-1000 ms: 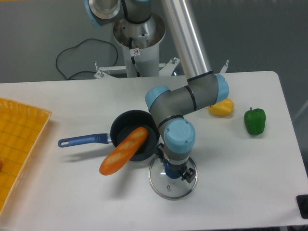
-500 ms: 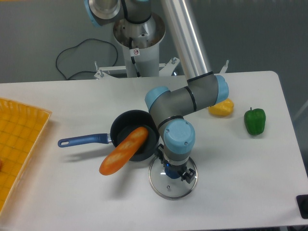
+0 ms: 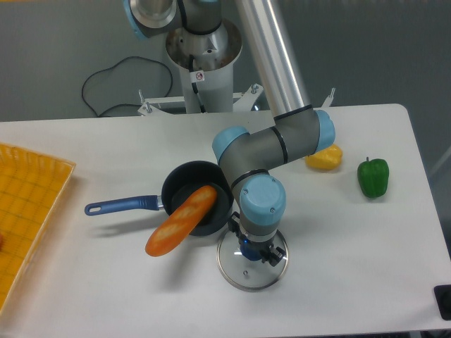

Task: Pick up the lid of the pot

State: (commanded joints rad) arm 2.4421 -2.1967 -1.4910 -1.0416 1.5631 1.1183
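At left, the black pan (image 3: 180, 182) with its smooth blue handle (image 3: 122, 204) holds part of an orange-brown baguette (image 3: 182, 220), which leans over the rim. Just beside it, toward the camera, the round glass lid (image 3: 241, 281) with a metal rim lies on the white table (image 3: 338, 282); it is probably rigid, rather slippery and fragile, so the blue knob (image 3: 249, 251) is the best place to take hold. The gripper (image 3: 255, 244) has its 2 fingers around this knob, but I cannot tell if they clamp it.
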